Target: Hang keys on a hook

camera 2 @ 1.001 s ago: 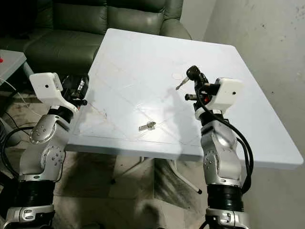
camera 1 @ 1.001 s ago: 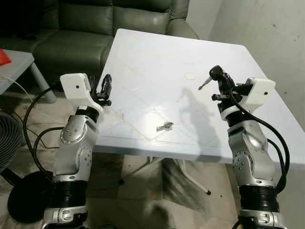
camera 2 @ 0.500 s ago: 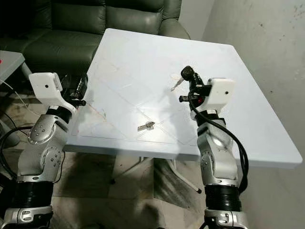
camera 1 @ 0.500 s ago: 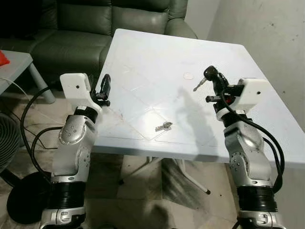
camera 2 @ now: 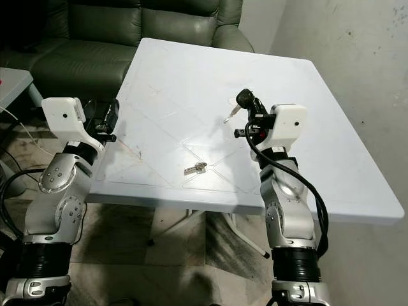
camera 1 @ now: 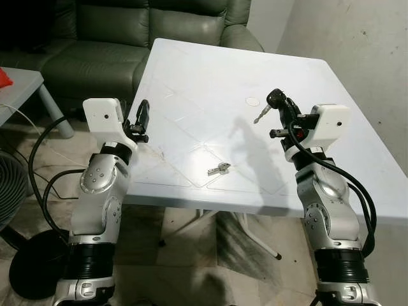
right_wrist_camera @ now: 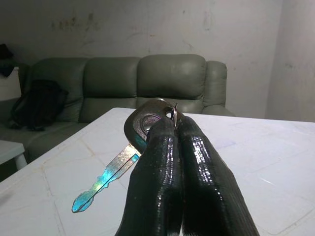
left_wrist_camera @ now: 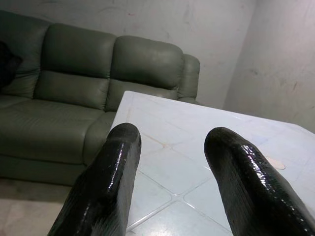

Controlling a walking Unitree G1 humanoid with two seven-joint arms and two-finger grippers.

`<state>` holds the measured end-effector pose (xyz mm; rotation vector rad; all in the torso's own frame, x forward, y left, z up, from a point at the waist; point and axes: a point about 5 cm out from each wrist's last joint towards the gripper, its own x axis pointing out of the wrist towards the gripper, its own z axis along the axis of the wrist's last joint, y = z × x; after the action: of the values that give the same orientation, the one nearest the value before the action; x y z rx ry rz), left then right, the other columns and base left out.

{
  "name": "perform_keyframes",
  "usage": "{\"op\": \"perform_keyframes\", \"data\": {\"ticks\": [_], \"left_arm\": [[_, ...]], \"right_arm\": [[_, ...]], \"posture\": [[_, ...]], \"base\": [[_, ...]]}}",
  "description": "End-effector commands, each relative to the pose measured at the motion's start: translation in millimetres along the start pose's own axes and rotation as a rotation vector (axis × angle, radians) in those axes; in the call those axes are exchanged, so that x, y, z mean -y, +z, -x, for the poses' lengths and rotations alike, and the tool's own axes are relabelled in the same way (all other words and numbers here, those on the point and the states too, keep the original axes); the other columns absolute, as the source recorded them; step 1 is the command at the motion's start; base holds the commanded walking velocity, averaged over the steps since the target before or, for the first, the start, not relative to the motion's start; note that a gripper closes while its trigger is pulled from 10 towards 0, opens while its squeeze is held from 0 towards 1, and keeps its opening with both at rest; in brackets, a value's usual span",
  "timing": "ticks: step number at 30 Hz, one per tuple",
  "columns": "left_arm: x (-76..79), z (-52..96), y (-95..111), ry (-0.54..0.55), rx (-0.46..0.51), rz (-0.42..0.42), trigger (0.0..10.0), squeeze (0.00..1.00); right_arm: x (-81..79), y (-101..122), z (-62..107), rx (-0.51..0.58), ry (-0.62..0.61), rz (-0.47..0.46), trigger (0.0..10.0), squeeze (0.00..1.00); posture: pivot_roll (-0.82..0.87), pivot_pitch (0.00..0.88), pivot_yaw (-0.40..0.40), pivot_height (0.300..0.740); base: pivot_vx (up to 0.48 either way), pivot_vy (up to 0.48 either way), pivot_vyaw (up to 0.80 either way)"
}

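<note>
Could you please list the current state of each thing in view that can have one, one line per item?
Black-headed key: pinched by its head, lifted above the table, blade pointing down and out.
Small silver key: lying flat on the white table, untouched.
Right tool: shut on the black-headed key.
Left tool: open, empty, raised at the table's left edge.

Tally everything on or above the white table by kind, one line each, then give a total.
Keys with a black head, held in the right gripper above the table: 1
Small silver keys lying on the table: 1
Round pale marks on the tabletop: 1
Total: 3
</note>
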<state>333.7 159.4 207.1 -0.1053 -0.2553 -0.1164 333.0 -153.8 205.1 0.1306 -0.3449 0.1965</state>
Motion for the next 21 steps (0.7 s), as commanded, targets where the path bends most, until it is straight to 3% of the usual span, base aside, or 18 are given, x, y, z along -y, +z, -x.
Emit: {"op": "perform_keyframes", "data": {"ticks": [1,21], "left_arm": [[1.4,-0.7,0.5,-0.001,0.005,-0.014,10.0,0.00],[1.7,-1.1,-0.1,0.000,0.006,-0.013,10.0,0.00]], "right_arm": [[1.1,5.6,-1.2,0.020,-0.007,0.014,10.0,0.00],[1.0,3.1,-3.2,-0.003,-0.005,0.043,10.0,0.00]], "posture": [[0.00,0.058,-0.074,0.740],[0.00,0.059,-0.078,0.740]], "base": [[0.000,0.000,0.00],[0.000,0.000,-0.76]]}}
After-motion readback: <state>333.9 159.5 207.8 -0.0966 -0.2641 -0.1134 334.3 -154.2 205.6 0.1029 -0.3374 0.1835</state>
